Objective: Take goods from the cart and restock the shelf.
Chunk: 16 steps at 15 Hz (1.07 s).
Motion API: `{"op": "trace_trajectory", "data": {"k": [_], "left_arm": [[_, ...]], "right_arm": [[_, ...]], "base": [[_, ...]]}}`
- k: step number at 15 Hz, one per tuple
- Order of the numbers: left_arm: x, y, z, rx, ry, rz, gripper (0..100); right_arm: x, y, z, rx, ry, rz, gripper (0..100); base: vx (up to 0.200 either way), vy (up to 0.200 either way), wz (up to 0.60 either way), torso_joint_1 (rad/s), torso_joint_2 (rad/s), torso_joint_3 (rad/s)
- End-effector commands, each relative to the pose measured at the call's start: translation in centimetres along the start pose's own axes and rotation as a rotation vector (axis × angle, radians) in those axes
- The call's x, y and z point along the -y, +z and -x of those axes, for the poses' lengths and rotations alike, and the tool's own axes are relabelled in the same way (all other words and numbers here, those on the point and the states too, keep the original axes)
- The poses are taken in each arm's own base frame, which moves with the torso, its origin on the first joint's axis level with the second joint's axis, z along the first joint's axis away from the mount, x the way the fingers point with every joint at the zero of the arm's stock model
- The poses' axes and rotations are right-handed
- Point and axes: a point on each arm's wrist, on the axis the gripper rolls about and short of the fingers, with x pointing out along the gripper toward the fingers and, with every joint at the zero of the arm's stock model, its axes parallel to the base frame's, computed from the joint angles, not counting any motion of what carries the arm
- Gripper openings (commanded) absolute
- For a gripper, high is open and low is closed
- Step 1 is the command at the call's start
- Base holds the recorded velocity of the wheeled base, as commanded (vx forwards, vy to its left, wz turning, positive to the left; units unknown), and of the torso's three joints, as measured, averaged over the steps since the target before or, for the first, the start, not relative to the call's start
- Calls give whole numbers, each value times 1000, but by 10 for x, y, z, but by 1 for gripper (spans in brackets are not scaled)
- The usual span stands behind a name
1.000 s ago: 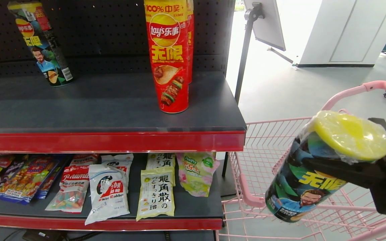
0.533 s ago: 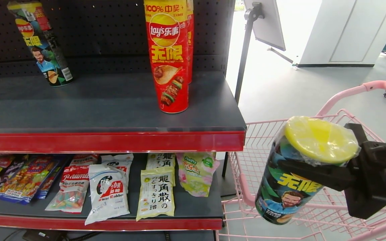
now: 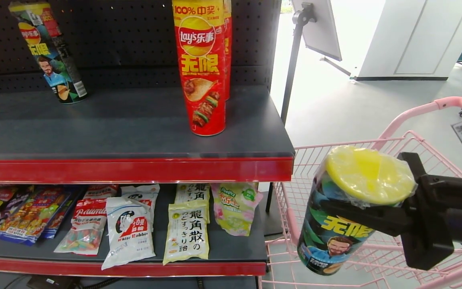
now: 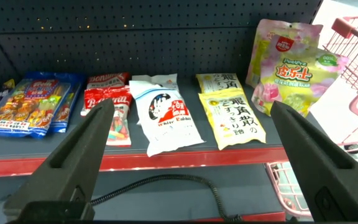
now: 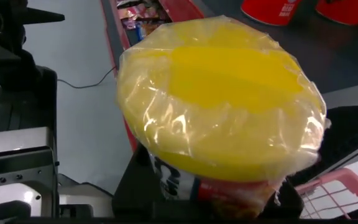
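**Item:** chip can (image 3: 347,216), dark green wrapper, yellow lid under film.

**Position:** It is held tilted above the pink cart (image 3: 335,146). It is clamped just below the lid by the right gripper (image 3: 355,200), whose fingers are pressed against its sides.

**Change noted:** Over the last second the can has been carried leftward and slightly lower, toward the shelf's end (the shelf sits unchanged in view, so the camera is judged still). Pick-up is judged done and transfer under way; placing remains.

**Upper shelf (image 3: 134,132):** A matching can (image 3: 48,52) stands at the back left and a red can (image 3: 203,68) at the right, with bare board between.

**Left gripper (image 4: 191,109):** It is spread wide with nothing held, facing the snack bags (image 4: 166,115) on the lower shelf.
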Motion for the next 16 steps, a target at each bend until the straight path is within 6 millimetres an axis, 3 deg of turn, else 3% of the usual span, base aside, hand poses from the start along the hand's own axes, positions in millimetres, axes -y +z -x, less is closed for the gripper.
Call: {"op": "trace_trajectory", "data": {"k": [1, 5, 16], "left_arm": [[0, 0, 0, -2, 0, 0, 100], [0, 0, 0, -2, 0, 0, 100], [0, 0, 0, -2, 0, 0, 100]], "right_arm": [[1, -1, -10, -7, 25, -6, 0], [1, 1, -15, -3, 42, -2, 0], [0, -1, -13, -9, 36, -11, 0]], "base": [[0, 0, 0, 0, 0, 0], [0, 0, 0, 116, -300, -189], [0, 0, 0, 233, -556, -325]]}}
